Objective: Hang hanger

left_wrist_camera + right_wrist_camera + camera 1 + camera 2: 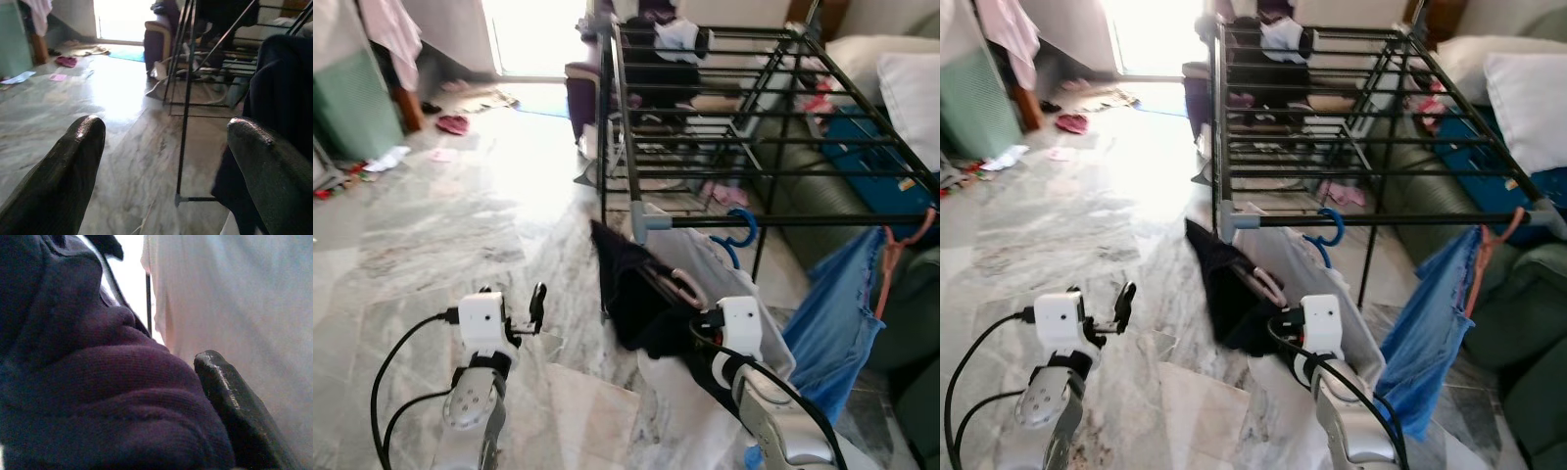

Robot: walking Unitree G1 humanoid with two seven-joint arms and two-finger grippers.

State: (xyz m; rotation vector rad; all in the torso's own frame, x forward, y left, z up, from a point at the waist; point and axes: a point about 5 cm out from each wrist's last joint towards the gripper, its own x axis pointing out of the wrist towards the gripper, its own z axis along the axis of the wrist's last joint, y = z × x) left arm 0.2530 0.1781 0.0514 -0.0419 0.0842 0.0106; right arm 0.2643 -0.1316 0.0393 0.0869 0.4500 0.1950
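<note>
Two grippers are raised low in the head views. The left gripper [537, 305] is held over the bare floor [431, 245], its fingers [63, 171] spread wide apart with nothing between them. The right gripper [1278, 328] is pushed into a dark garment [631, 294]; in its wrist view one finger [234, 396] is pressed against bunched dark cloth, so the fingers are judged clamped on the garment, though the second finger is hidden by fabric.

A pale pink hanger [680, 286] is seen sticking out of the dark garment, just beside the right gripper and below the rack's near rail [803, 221]. It is not yet hooked on anything. Just beyond, a white garment [700, 259] hangs from a blue hanger [741, 235] already hooked on that rail, and further right a blue garment [837, 313] hangs from an orange hanger [896, 250].

The step in hand is judged to be the lift of the garment towards the rail. The hook should be kept upright and turned to face the rail, raised above it, then lowered into the free stretch between the blue and orange hangers. The cloth should be kept from slipping off, and the white garment should not be snagged.

Behind, the rack [705, 108] stretches away to a sunlit doorway [533, 34].
</note>
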